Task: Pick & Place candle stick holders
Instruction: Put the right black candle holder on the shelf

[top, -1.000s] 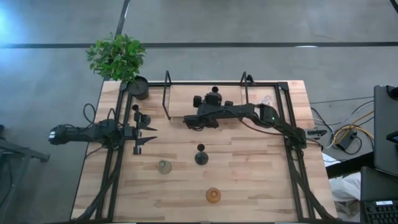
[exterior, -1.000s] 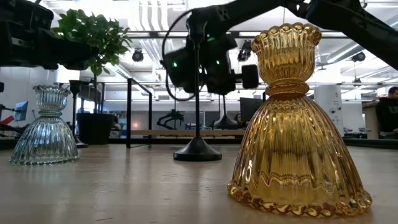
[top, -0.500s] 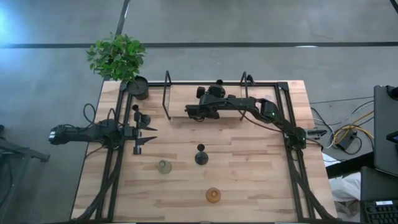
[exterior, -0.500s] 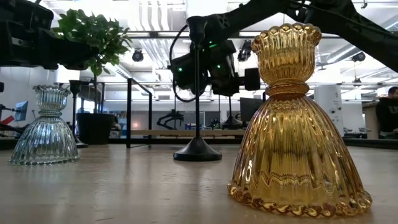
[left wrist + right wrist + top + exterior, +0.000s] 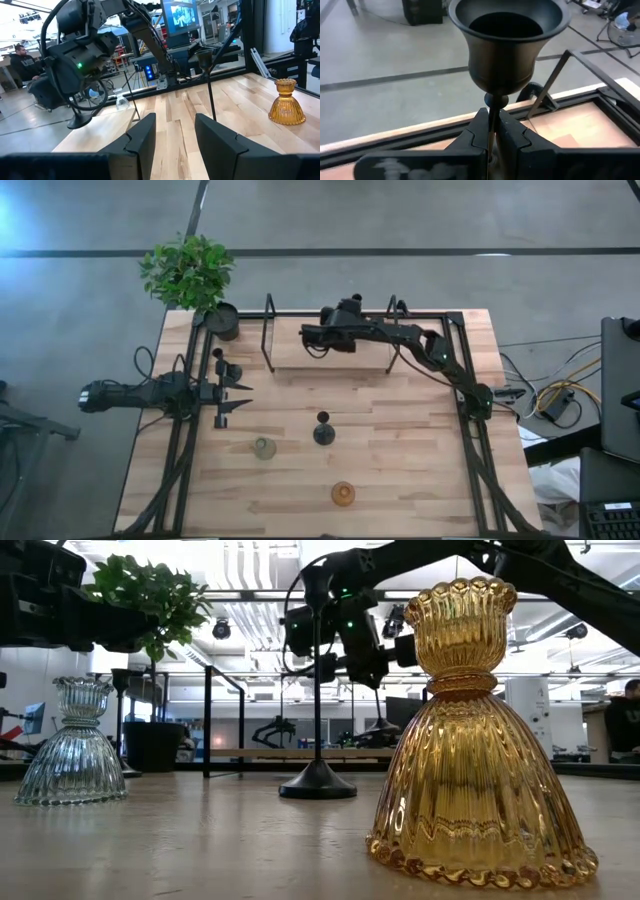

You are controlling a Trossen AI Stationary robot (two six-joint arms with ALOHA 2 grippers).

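A black metal candle stick holder with a bell-shaped cup and thin stem [image 5: 492, 112] is clenched by its stem in the right end effector [image 5: 491, 131], raised over the far middle of the wooden bench [image 5: 400, 470]. Nearer stand another black holder [image 5: 323, 430], a grey-green glass holder [image 5: 264, 448] and an amber glass holder [image 5: 343, 494]. The left end effector [image 5: 172, 132] waits released at the left edge.

- We count three black candle stick holders: one standing mid-table [image 5: 323, 429], one by the left end effector, one gripped [image 5: 509, 47].
- Three glass holders: grey-green [image 5: 264, 448], amber [image 5: 343, 494], clear.
- One potted plant [image 5: 190, 272].
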